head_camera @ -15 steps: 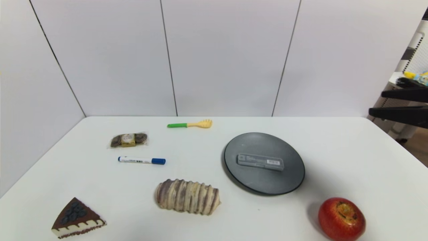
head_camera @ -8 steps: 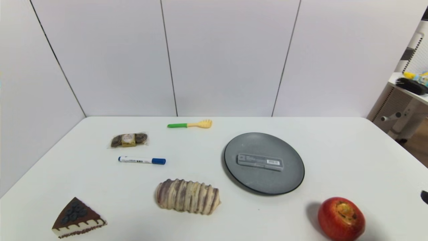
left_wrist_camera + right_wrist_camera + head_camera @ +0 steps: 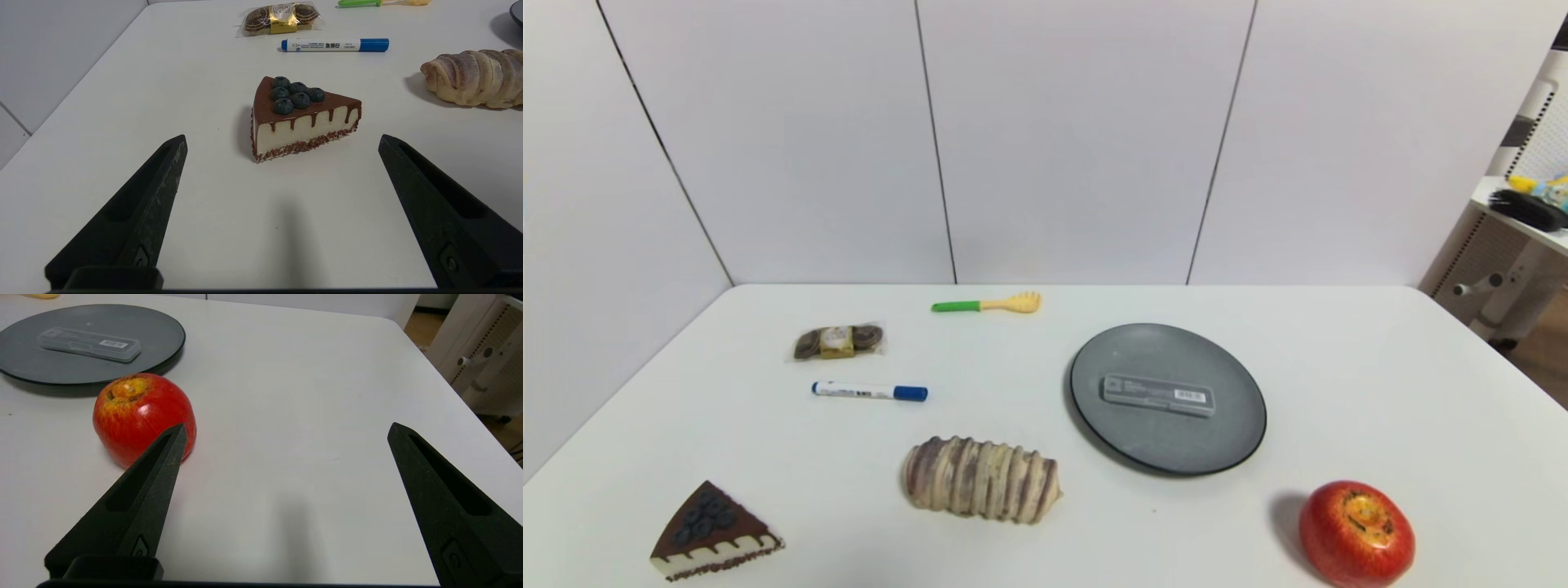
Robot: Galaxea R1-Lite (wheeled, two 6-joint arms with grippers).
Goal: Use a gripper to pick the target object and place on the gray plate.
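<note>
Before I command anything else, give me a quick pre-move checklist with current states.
1. Slim flat gray case lies inside the round speckled gray plate: ok.
2. Case flat, clear of the rim: ok.
3. Right gripper open, empty, beside the red apple: ok.
4. Left gripper open, empty, short of the chocolate cake slice: ok.
5. Blue-capped white marker on the white table, off the plate: ok.

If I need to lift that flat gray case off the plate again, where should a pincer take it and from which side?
Grip the gray case across its narrow width near the middle, coming straight down from above. It lies flat on the gray plate, long axis running left to right, so only its two long edges offer a span the fingers could close on. The right pincer, open by the apple, looks the nearer one.
</note>
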